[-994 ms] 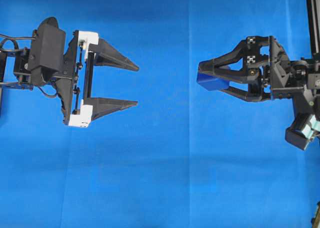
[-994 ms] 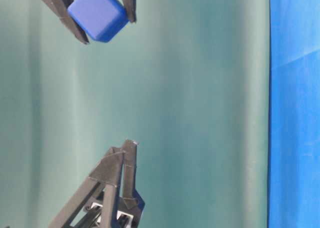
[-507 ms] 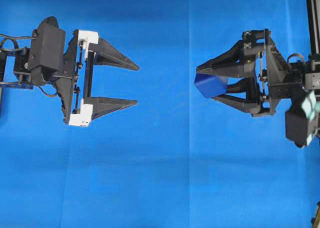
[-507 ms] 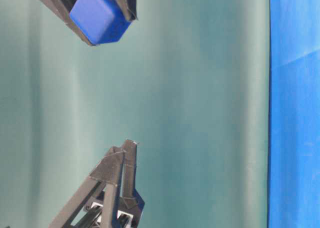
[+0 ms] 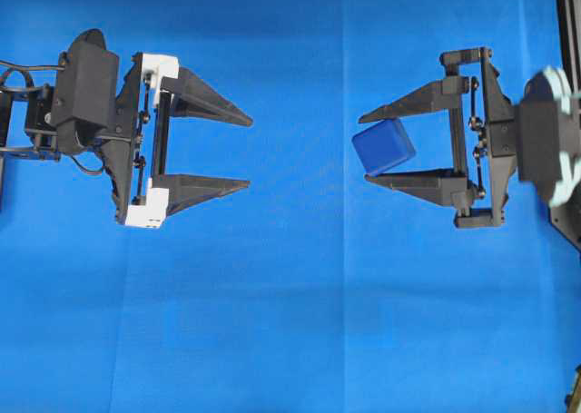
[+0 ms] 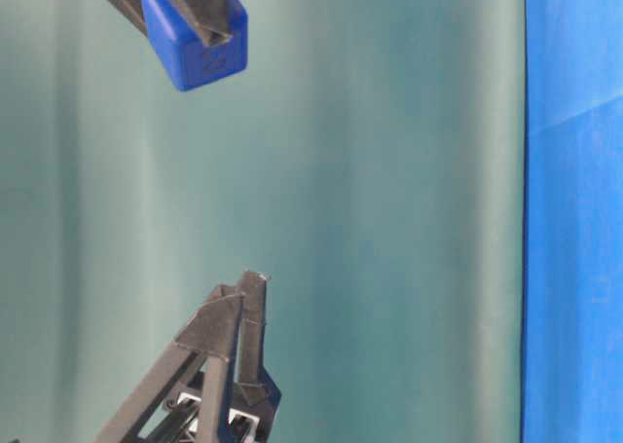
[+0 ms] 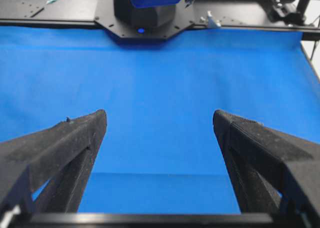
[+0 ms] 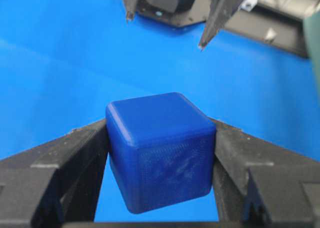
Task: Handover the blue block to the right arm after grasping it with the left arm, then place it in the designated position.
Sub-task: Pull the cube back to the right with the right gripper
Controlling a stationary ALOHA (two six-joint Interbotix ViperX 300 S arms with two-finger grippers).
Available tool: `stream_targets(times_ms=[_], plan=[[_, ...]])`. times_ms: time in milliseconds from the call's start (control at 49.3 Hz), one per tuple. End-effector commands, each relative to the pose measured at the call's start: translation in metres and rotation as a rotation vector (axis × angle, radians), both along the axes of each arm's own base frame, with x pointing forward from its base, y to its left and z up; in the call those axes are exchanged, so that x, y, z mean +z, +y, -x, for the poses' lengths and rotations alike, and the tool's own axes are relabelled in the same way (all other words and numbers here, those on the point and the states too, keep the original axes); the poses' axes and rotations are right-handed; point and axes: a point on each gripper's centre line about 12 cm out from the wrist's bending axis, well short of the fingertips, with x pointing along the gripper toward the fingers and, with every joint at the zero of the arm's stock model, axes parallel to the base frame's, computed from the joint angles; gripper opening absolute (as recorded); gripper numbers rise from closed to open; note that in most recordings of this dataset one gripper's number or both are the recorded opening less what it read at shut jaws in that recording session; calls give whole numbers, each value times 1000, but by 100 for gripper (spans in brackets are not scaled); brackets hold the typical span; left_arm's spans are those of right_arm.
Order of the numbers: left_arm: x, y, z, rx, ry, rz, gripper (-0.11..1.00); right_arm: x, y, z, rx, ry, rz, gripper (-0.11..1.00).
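While the blue block sits pinched between the fingertips of the right gripper, held in the air above the blue cloth, the handover has not happened yet. The left gripper, well apart from the block, has its jaws spread wide and empty. The block is caught near the very tips and sits skewed to the fingers, so a quick swing or wrist turn could twist it loose and drop it. With no mark on the cloth, it may also land off target.
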Motion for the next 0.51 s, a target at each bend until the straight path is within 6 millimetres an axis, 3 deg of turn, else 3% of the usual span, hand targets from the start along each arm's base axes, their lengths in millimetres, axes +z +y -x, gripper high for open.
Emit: stream_targets(times_ms=[0,487], plan=[[13,1,1,2,-43,-2,92,14,1,-1,-13,-35,-57,50],[15,1,0,1,-48,-11,92,16,-1,-1,-32,-28,-87,50]])
